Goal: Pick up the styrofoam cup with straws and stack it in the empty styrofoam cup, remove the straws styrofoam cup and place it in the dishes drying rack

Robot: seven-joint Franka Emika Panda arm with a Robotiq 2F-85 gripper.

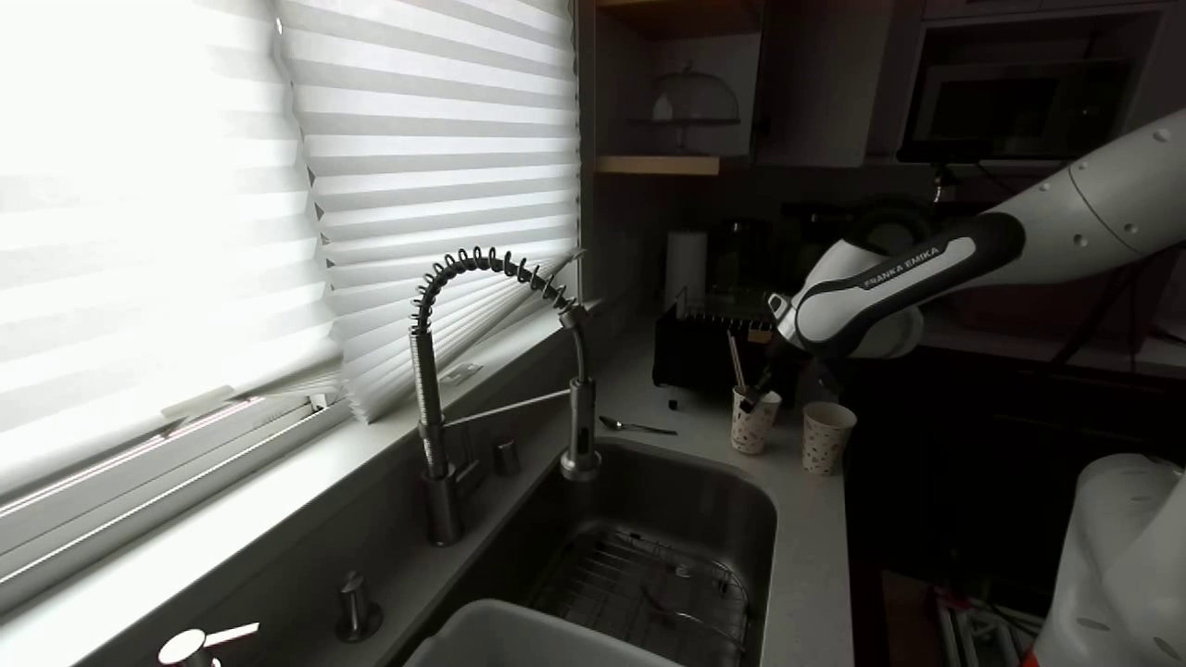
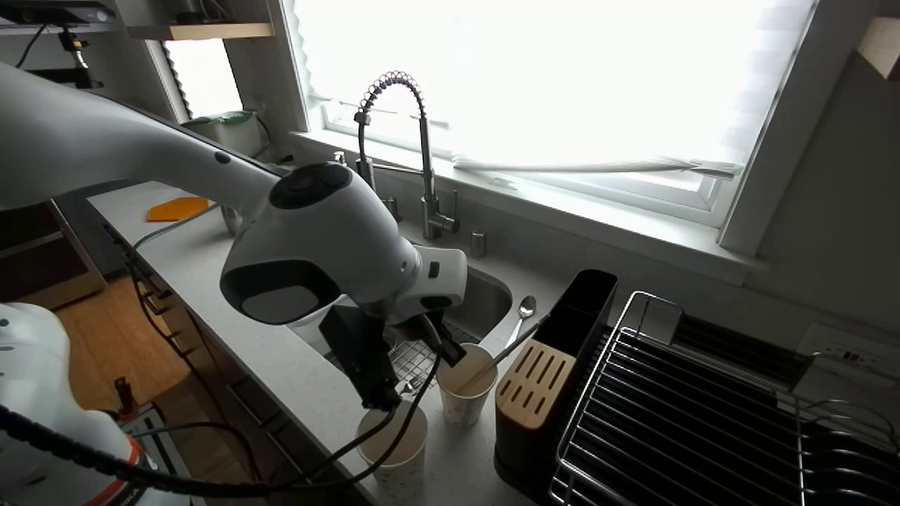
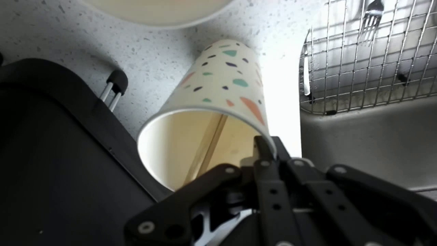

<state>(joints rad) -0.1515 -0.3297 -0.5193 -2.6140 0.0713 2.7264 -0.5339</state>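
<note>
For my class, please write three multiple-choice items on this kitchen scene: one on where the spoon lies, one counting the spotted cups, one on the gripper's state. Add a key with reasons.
1. Where is the spoon?
A: on the counter beside the sink
B: in the sink
C: under the sink

2. How many spotted cups are there?
A: four
B: three
C: two

3. What state is the gripper in?
A: open, clear of both cups
B: shut on the cup with straws
C: shut on the spoon

Key:
1 A, since both exterior views show it lying there.
2 C, since both exterior views show a pair, only one with straws.
3 B, since in the wrist view the cup's wall passes between its close-set fingers.
</note>
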